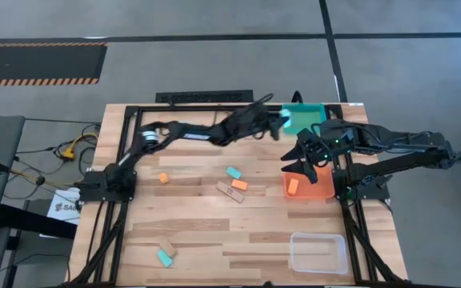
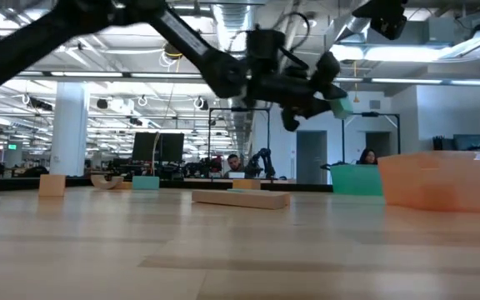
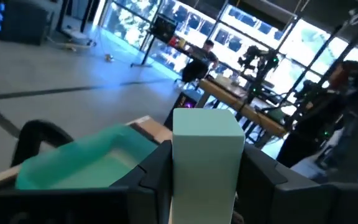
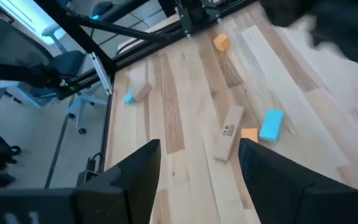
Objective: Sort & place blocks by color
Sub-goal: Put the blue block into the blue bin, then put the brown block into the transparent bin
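Cyan block [image 3: 207,158] clamped in left pincer [image 1: 277,124], seemingly beside teal bin [image 1: 304,118].

The wooden worktop [image 1: 190,232] carries a teal bin [image 1: 301,118] at one o'clock, an orange bin [image 1: 314,190] at three and a clear bin [image 1: 318,253] at five. Loose blocks lie on it: an orange block [image 1: 162,178] at nine, a cyan block [image 1: 233,172], an orange one [image 1: 239,185] and a tan plank [image 1: 230,192] near centre, and a tan block [image 1: 166,246] touching a cyan one [image 1: 164,258] at seven.

Bright, even overhead light; ceiling strips glare in the low view, moving arms blur.
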